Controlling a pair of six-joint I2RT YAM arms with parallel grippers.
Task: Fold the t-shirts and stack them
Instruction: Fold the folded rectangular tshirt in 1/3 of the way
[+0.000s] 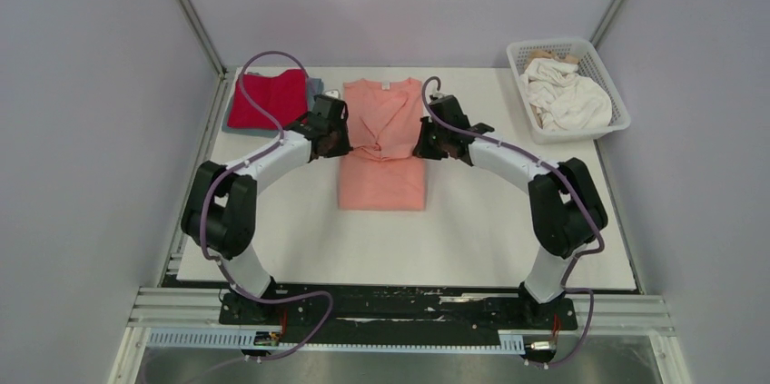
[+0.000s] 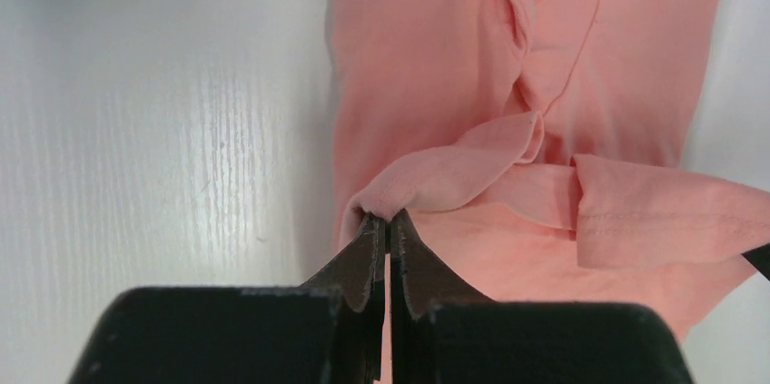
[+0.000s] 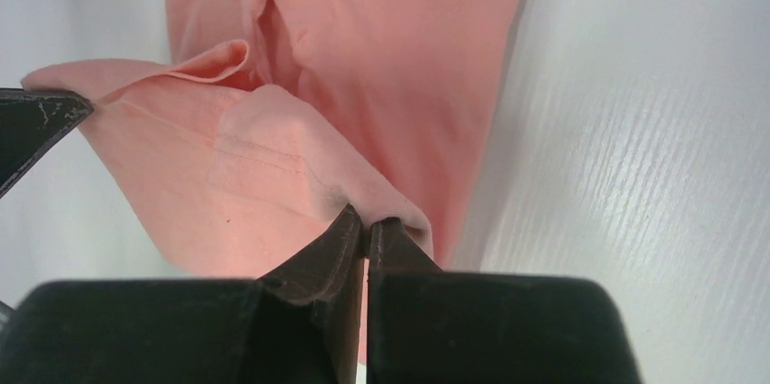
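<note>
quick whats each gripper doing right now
left gripper: closed, pinching a fold of the salmon-pink cotton t-shirt.
right gripper: closed, pinching the same shirt's other side.

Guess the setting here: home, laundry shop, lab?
Probably a lab robot cell: bare panel walls box in a white table, arms bolted to a rail, one salmon-pink t-shirt staged.

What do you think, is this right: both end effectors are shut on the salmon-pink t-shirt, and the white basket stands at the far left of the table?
Not fully. The top external view shows the white basket at the far right of the table. The left end effector and right end effector are shut on the salmon-pink t-shirt.
</note>
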